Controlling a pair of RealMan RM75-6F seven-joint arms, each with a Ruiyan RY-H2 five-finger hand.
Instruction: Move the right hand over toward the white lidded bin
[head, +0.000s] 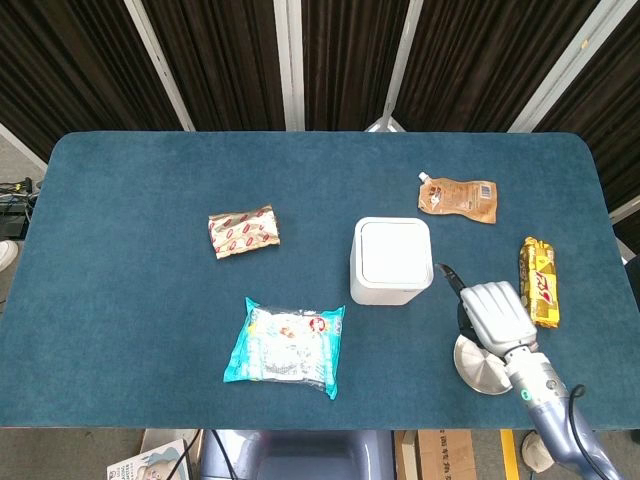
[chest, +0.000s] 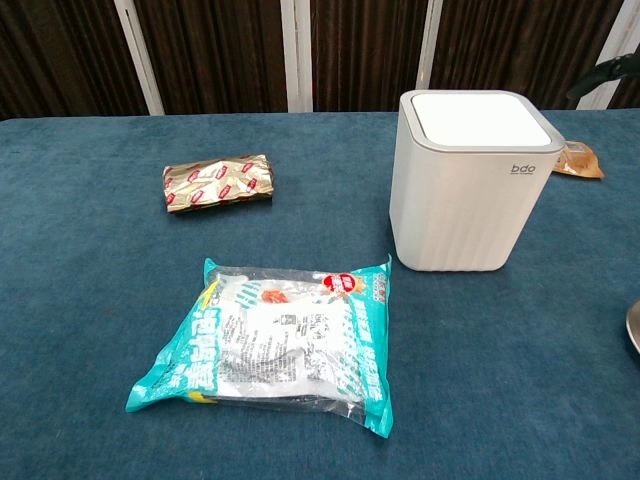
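The white lidded bin stands upright near the table's middle, lid closed; the chest view shows it at the right. My right hand hovers just right of the bin, back facing up, holding nothing, with a dark fingertip stretched out toward the bin's right side. Only a dark fingertip of that hand shows in the chest view, at the top right above the bin. My left hand is in neither view.
A round steel plate lies partly under my right hand. A yellow snack pack and a brown spouted pouch lie to the right. A gold-red packet and a teal bag lie left of the bin.
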